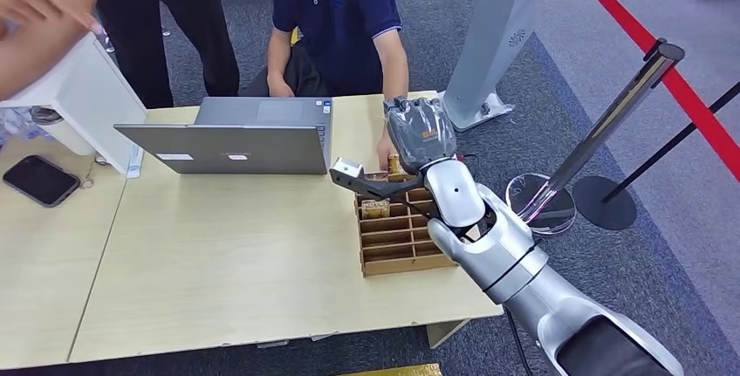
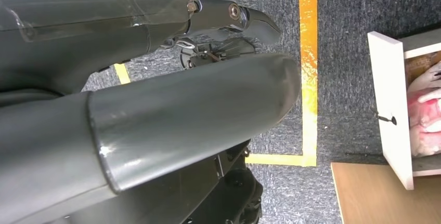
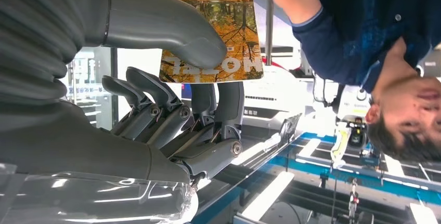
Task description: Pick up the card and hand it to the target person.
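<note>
Card [image 3: 213, 29] sits pinched between the thick thumb and the darker fingers [image 3: 229, 104] of the right hand [image 1: 421, 136], as the right wrist view shows it: an autumn forest picture with pale letters along one edge. From the head view that hand is raised over the far end of the wooden slotted rack [image 1: 397, 232] on the right part of the table [image 1: 218, 254], close to the person in the dark blue shirt [image 1: 336, 18] seated at the far side behind the open laptop [image 1: 236, 145]. A black phone [image 1: 39, 180] lies on the table at the left. The left hand [image 2: 156, 109] hangs over grey carpet with yellow tape [image 2: 308, 63]; its fingers seem curled in, though the close view leaves me unable to tell.
</note>
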Controlling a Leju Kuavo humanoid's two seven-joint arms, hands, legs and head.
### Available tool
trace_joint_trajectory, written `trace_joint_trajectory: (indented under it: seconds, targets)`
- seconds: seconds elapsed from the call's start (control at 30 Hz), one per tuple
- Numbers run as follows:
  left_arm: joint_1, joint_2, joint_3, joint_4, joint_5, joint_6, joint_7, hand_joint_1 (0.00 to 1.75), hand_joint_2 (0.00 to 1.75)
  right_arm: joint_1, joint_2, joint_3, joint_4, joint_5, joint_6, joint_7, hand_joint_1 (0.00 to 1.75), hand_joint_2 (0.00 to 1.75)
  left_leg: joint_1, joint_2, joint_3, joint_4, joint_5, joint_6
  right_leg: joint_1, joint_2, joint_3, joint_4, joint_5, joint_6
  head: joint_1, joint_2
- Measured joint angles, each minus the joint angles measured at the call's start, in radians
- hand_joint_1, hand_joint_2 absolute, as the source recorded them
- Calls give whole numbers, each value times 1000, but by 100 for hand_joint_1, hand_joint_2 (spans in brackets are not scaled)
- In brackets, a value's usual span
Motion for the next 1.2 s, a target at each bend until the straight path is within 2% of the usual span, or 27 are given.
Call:
trace_joint_trajectory:
  seconds: [0.4, 0.43, 0.47, 0.53, 0.57, 0.6, 0.83, 1.0, 1.07, 1.2]
  targets:
    - [0, 0, -14, 0, 0, 0, 1, 0, 0, -15, -1, 11, 87, 8, -5, 3, 175, 175, 0, 0, 0, 0, 0, 0, 0, 0, 0, 0, 0, 0, 0, 0]
    - [0, 0, -14, 0, 0, 0, 2, 0, 0, -15, -1, 12, 91, 8, -8, 1, 167, 175, 0, 0, 0, 0, 0, 0, 0, 0, 0, 0, 0, 0, 0, 0]
    - [0, 0, -14, 0, 0, 0, 3, 0, 0, -15, -1, 13, 95, 9, -11, -1, 134, 175, 0, 0, 0, 0, 0, 0, 0, 0, 0, 0, 0, 0, 0, 0]
    - [0, 0, -14, 0, 0, 0, 5, 0, 0, -15, 0, 14, 101, 9, -16, -6, 46, 175, 0, 0, 0, 0, 0, 0, 0, 0, 0, 0, 0, 0, 0, 0]
    - [0, 0, -14, 0, 0, 0, 5, 0, 0, -15, 0, 14, 103, 9, -17, -7, 10, 175, 0, 0, 0, 0, 0, 0, 0, 0, 0, 0, 0, 0, 0, 0]
    - [0, 0, -14, 0, 0, 0, 4, 0, 0, -15, 0, 14, 106, 9, -18, -9, 0, 175, 0, 0, 0, 0, 0, 0, 0, 0, 0, 0, 0, 0, 0, 0]
    - [0, 0, -14, 0, 7, 1, 4, 0, 0, -11, 6, 19, 120, -32, 6, -38, 0, 175, 0, 0, 0, 0, 0, 0, 0, 0, 0, 0, 0, 0, 0, 0]
    - [0, 0, -14, 0, 27, 8, 4, 0, 0, 24, 18, 21, 113, -97, -10, -54, 0, 175, 0, 0, 0, 0, 0, 0, 0, 0, 0, 0, 0, 0, 0, 0]
    - [0, 0, -14, 0, 40, 18, 3, 0, 0, 54, 23, 15, 93, -152, -23, -68, 0, 175, 0, 0, 0, 0, 0, 0, 0, 0, 0, 0, 0, 0, 0, 0]
    - [0, -6, -13, 0, 73, 51, -2, 0, 0, 155, 46, -17, -2, -343, -36, -125, 0, 175, 0, 0, 0, 0, 0, 0, 0, 0, 0, 0, 0, 0, 0, 0]
